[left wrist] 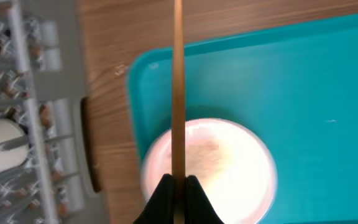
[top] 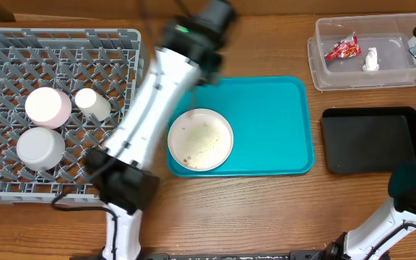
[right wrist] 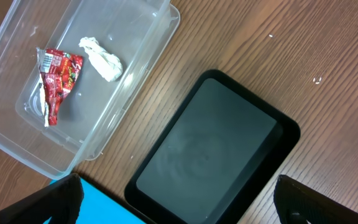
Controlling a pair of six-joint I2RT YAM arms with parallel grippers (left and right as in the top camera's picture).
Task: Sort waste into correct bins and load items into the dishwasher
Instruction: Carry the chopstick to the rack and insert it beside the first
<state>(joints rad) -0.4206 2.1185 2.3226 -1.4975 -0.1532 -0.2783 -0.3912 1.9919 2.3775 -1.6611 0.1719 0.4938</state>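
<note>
In the left wrist view my left gripper (left wrist: 179, 185) is shut on thin wooden chopsticks (left wrist: 178, 87), which stick straight out over the large white plate (left wrist: 229, 171). That plate (top: 200, 139) lies on a teal tray (top: 280, 108) and carries rice-like scraps (top: 193, 144). The grey dish rack (top: 107, 43) at the left holds a small white cup (top: 92, 103), a round white dish (top: 48, 105) and a pale grey bowl (top: 40, 146). My right gripper (right wrist: 178, 194) hangs open above the black tray (right wrist: 210, 143). A red wrapper (right wrist: 58, 78) and a white tissue (right wrist: 101, 57) lie in the clear tub (right wrist: 104, 134).
In the overhead view my left arm (top: 150, 108) slants across the rack's right edge and the teal tray's left corner. The clear tub (top: 323, 72) stands at the back right and the black tray (top: 370, 141) in front of it. Bare wood runs along the table's front.
</note>
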